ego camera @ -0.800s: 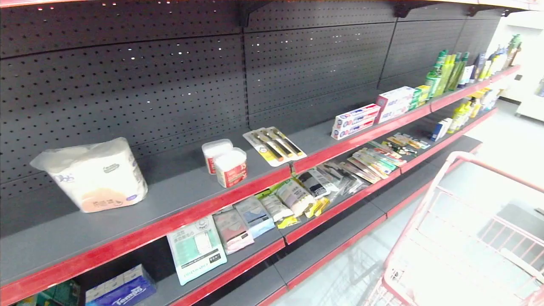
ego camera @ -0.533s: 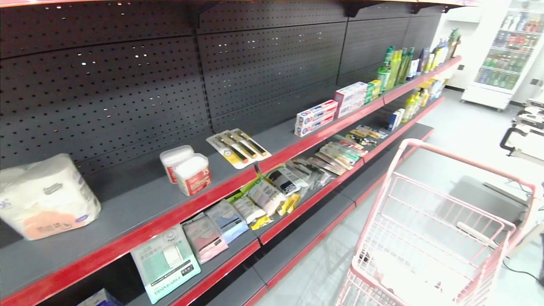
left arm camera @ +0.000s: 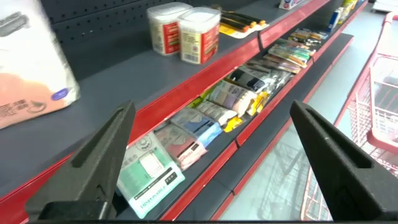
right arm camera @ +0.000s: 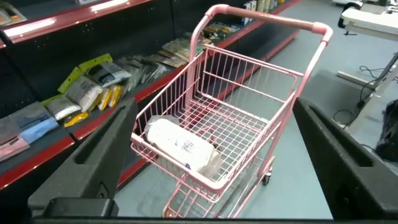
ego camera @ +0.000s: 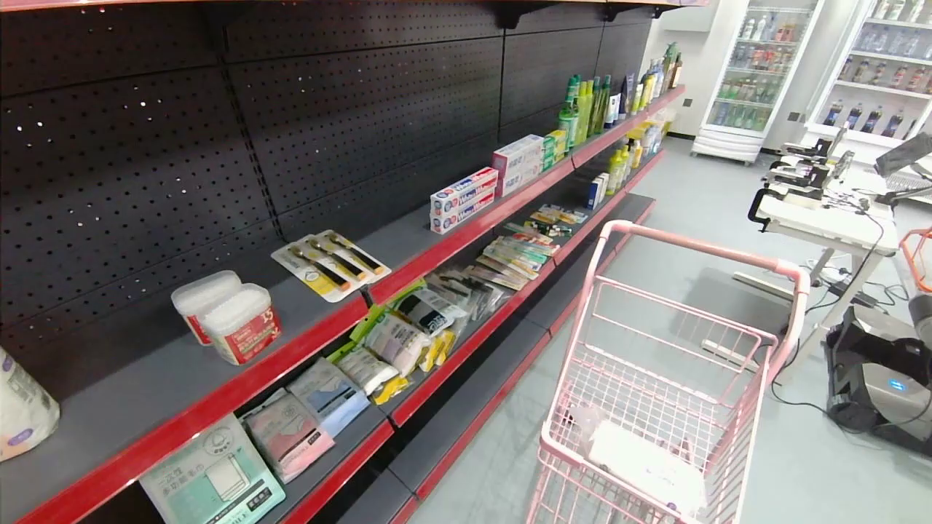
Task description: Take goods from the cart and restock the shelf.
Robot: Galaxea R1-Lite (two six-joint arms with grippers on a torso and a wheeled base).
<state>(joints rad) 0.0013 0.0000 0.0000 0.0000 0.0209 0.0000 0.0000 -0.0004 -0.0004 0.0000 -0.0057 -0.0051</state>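
Item 1. Shelf (ego camera: 306, 337): red-edged tiers with a black pegboard back, running from 7 o'clock to 1 o'clock in the head view.
- Top tier, from 8 o'clock towards 1 o'clock: tissue roll pack (ego camera: 22, 411), two cotton swab tubs (ego camera: 227, 324) touching each other, toothbrush card (ego camera: 331, 262) lying flat, toothpaste boxes (ego camera: 464, 200) stacked, green bottles (ego camera: 582, 109) upright.
- Tier below: flat pouches (ego camera: 393, 338) overlapping in a row, at 7 to 6 o'clock.

Item 2. Cart (ego camera: 728, 335): pink wire, on the floor at 5 o'clock, just beside the shelf's lowest tier.

Item 3. White package (ego camera: 644, 466): the goods to restock, lying on its side on the floor of the cart's basket at 5 o'clock; also seen from the right wrist (right arm camera: 183, 149).

Item 4. Left gripper (left arm camera: 212, 111): fingers (left arm camera: 106, 155) spread wide, holding nothing, in front of the shelf's tiers.

Item 5. Right gripper (right arm camera: 216, 104): fingers (right arm camera: 99, 155) spread wide, holding nothing, above the cart and apart from the white package.

Item 6. Drinks fridge (ego camera: 750, 73) at 1 o'clock; white table (ego camera: 830, 225) at 3 o'clock.
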